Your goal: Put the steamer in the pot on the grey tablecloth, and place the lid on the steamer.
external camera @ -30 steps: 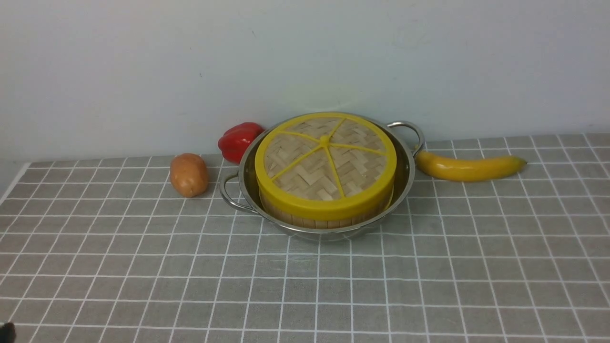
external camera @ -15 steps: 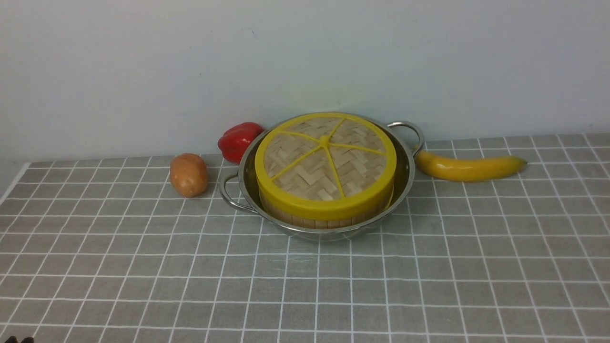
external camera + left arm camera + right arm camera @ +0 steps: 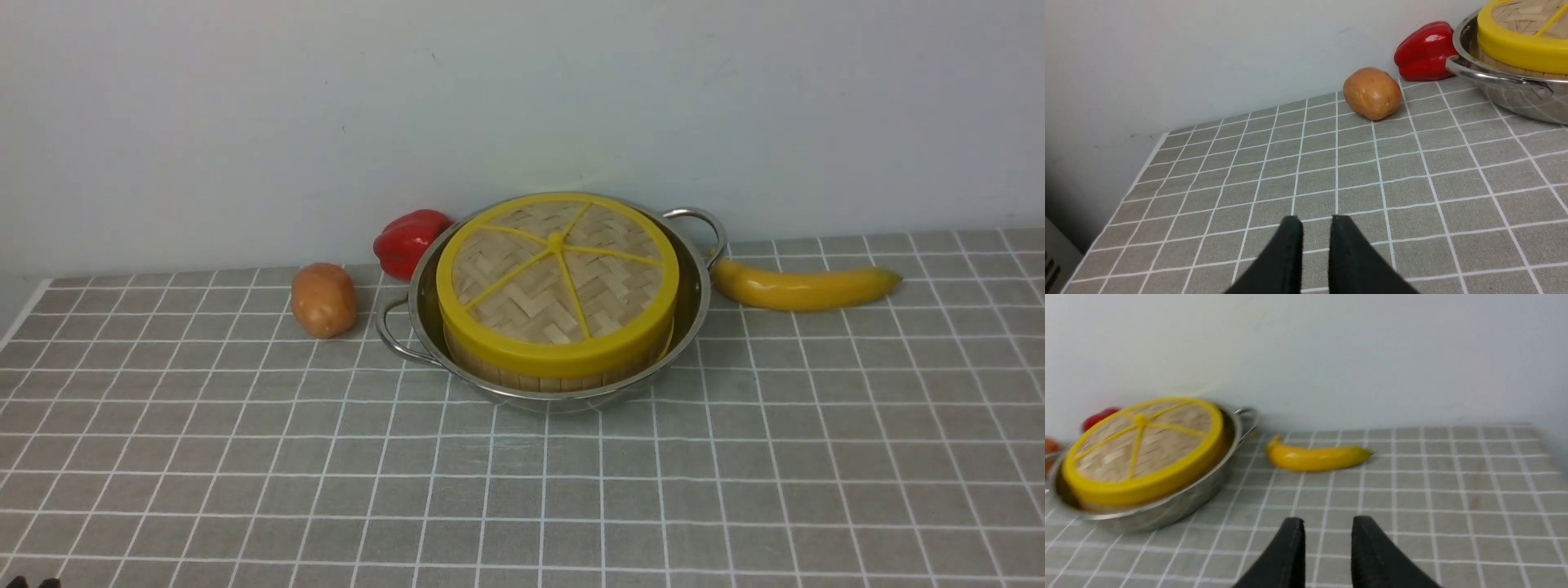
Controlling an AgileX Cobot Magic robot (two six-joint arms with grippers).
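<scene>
The pot (image 3: 696, 282) stands on the grey tablecloth (image 3: 522, 490) near the back wall. Inside it sits the steamer (image 3: 539, 378), with only its slatted wall showing under the lid (image 3: 558, 273), which lies flat on top. My left gripper (image 3: 1316, 223) hovers low over the cloth, well short of the pot (image 3: 1515, 96); its fingers stand slightly apart with nothing between them. Its tips barely show at the front view's lower left corner (image 3: 31, 583). My right gripper (image 3: 1328, 524) is open and empty, back from the pot (image 3: 1180, 502) and lid (image 3: 1143, 449).
A potato (image 3: 324, 300) and a red pepper (image 3: 408, 238) lie left of the pot, close to its left handle. A banana (image 3: 804, 287) lies just right of the right handle. The cloth's back edge (image 3: 1147, 163) runs beside the wall.
At the front view's lower left corner the left gripper's tip has dropped lower and now shows as two separate tips. Pot, steamer and lid have not moved.
</scene>
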